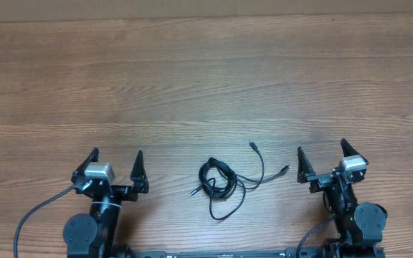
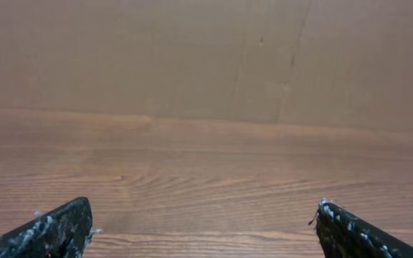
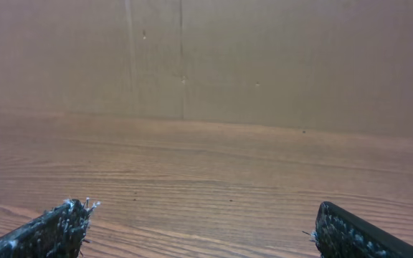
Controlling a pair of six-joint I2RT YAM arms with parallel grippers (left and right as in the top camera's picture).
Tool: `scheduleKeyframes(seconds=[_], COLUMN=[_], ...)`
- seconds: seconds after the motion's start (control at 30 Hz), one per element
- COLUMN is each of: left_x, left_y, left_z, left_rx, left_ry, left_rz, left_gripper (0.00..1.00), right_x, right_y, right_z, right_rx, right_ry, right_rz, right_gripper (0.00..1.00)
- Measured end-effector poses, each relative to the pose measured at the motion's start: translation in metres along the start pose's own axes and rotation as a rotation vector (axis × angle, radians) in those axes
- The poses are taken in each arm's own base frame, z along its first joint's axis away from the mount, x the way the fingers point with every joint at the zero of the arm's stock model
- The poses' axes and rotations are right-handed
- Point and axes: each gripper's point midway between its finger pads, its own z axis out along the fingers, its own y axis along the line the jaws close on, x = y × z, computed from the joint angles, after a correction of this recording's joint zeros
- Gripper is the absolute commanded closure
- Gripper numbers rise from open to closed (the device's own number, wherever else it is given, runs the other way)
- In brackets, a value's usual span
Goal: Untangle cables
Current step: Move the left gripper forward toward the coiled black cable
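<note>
While both arms sit at the bottom edge of the overhead frame, the cables [image 1: 221,183] lie between them on the wooden counter [image 1: 192,72], in the lower middle of the frame. They form a small knot of overlapping black loops, with one longer loop trailing toward the bottom edge. Three plug ends can be made out: one reaches up and to the right of the knot [image 1: 252,144], one points right toward the right arm [image 1: 287,168], and one pokes out on the lower left [image 1: 192,193]. Where one cord ends and the other begins inside the knot cannot be told.

At lower left, the left claw [image 1: 117,152] is released, its two fingers spread wide and grasping nothing; it stands well apart from the cables. At lower right, the right claw [image 1: 321,145] is likewise released and empty, near the right-hand plug end but not touching it.

Each wrist view shows only the dark fingers [image 2: 56,229] [image 3: 56,229] in the bottom corners, bare wood grain between them, and a brown board [image 2: 192,57] rising behind the counter. No cable appears in either wrist view.
</note>
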Motion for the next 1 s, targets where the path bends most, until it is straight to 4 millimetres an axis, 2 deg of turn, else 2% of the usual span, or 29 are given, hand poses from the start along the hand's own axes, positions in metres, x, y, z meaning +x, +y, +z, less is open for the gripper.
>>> scheduleKeyframes(seconds=[0.23, 0.5, 0.67, 0.8, 1.0], left_x=[0.001, 0.020, 0.027, 0.035, 0.053], left_y=[-0.016, -0.040, -0.053, -0.070, -0.105], left_z=[0.015, 0.025, 0.028, 0.031, 0.025], left_rx=[0.085, 0.202, 0.245, 0.303, 0.427], left_ry=[0.150, 0.515, 0.660, 0.729, 0.814], left_rz=[-0.024, -0.125, -0.154, -0.145, -0.099], left_gripper=[0.00, 0.00, 0.00, 0.00, 0.01], right_x=[0.000, 0.000, 0.000, 0.000, 0.000], right_y=[0.000, 0.000, 0.000, 0.000, 0.000], right_z=[0.000, 0.000, 0.000, 0.000, 0.000], right_rx=[0.000, 0.000, 0.000, 0.000, 0.000], right_ry=[-0.001, 0.000, 0.000, 0.000, 0.000], right_rz=[0.000, 0.000, 0.000, 0.000, 0.000], right_gripper=[0.00, 0.00, 0.00, 0.00, 0.00])
